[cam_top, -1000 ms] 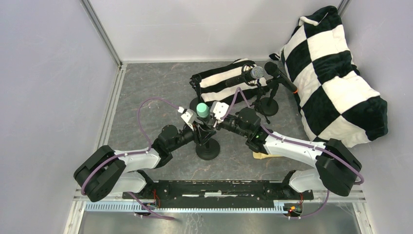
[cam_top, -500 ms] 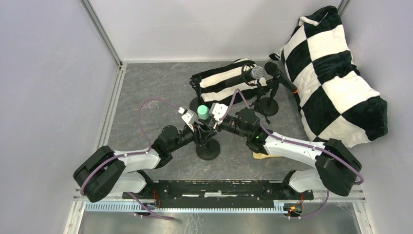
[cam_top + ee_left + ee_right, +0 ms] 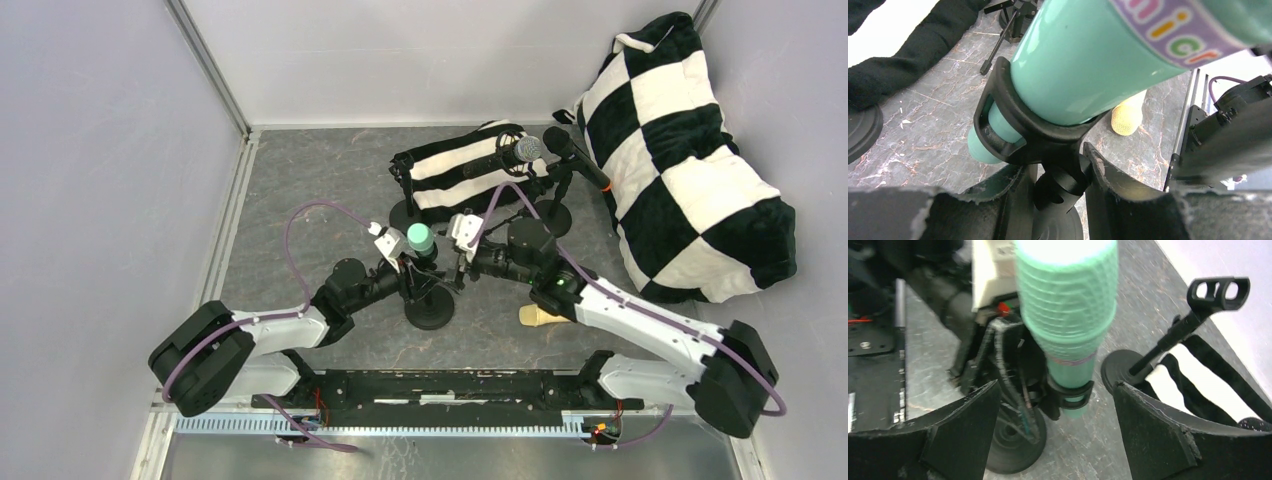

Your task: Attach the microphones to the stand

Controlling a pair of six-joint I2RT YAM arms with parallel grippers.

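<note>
The mint green microphone [image 3: 420,238] sits in the clip of the stand [image 3: 428,310] at the middle of the table [image 3: 300,180], head up and tilted a little, its tail poking out below the clip. On its body the left wrist view shows a light purple band with coloured letters; I read "micr" before the frame cuts it off.

My left tool [image 3: 400,268] is clamped on the stand's neck just under the clip, one finger on either side of the joint. My right tool [image 3: 1055,387] stands wide open, holding nothing; the microphone is ahead of it, between the finger lines but touching neither.

A second ago the right tool was closed up against the microphone, opposite the left one. Now it has let go and drawn back to the right, and the whole right arm has swung outward. The left tool has not changed its grip. The microphone's head has settled slightly towards me.

The cream-yellow microphone [image 3: 535,316] lies flat on the table beside the right forearm, showing more than before. Farther back, the microphone with the silver mesh head [image 3: 528,150] and the black microphone [image 3: 575,155] sit on their own stands, in front of a striped cushion [image 3: 450,165] and a checkered cushion [image 3: 690,150]. Another stand [image 3: 1218,290] is just beyond the green one.
</note>
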